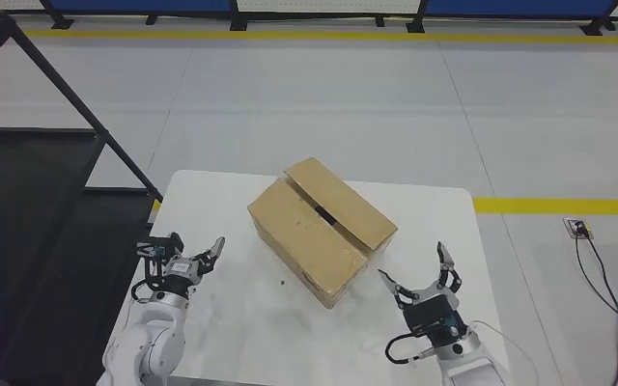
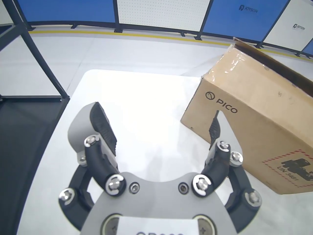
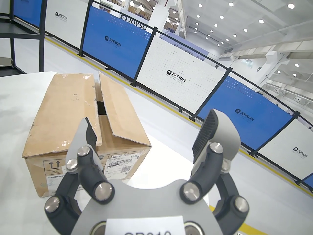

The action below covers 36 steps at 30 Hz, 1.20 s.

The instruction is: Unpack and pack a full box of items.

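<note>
We found the brown rectangular cardboard box (image 1: 322,227) at the middle of the white table (image 1: 232,318), its flaps down but slightly gapped. The left gripper (image 1: 185,249) and right gripper (image 1: 413,265) stood wide and empty on either side, clear of it.

You have a white counter (image 1: 241,318) standing on a pale grey floor (image 1: 338,106). Just beside its left edge you'll see a black metal rack (image 1: 48,241). A yellow floor line (image 1: 546,205) runs off to the right, with a floor socket (image 1: 576,228) and its dark cable near it. Blue and white partition panels (image 2: 166,3) fence the far side.
</note>
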Tool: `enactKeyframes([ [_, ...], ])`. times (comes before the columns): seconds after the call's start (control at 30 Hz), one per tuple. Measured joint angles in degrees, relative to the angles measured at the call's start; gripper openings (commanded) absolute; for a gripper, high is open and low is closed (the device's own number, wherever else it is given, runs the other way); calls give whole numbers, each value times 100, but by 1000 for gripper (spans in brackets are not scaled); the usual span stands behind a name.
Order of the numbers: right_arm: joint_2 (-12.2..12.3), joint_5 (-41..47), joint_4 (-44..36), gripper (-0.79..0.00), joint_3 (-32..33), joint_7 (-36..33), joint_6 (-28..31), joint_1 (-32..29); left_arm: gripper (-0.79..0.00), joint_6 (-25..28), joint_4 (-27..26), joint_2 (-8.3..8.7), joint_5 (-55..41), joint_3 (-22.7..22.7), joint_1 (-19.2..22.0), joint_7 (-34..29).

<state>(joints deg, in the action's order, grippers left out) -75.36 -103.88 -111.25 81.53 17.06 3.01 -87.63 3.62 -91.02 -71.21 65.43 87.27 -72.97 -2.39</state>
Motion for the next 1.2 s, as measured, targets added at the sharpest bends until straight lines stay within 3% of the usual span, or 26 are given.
enactKeyframes([
  [0.13, 1, 141, 131, 0, -5, -167, 112, 132, 0, -346, 679, -58, 276, -280, 707, -23],
  [0.37, 91, -306, 266, 0, -10, -341, 1006, 31, 0, -338, 2062, -147, -13, -570, 1878, 1],
  [0.53, 65, -455, 273, 0, -344, -399, 669, -187, 0, -401, 2853, -222, 65, -822, 2498, 273],
  [0.87, -84, -676, 693, 0, -1336, -808, -281, -22, 0, -496, 3507, -320, 213, -1102, 3060, 651],
  [1.2, -222, -608, 1035, 0, -1918, -1022, -885, 281, 0, -376, 4096, -408, 270, -1335, 3407, 852],
])
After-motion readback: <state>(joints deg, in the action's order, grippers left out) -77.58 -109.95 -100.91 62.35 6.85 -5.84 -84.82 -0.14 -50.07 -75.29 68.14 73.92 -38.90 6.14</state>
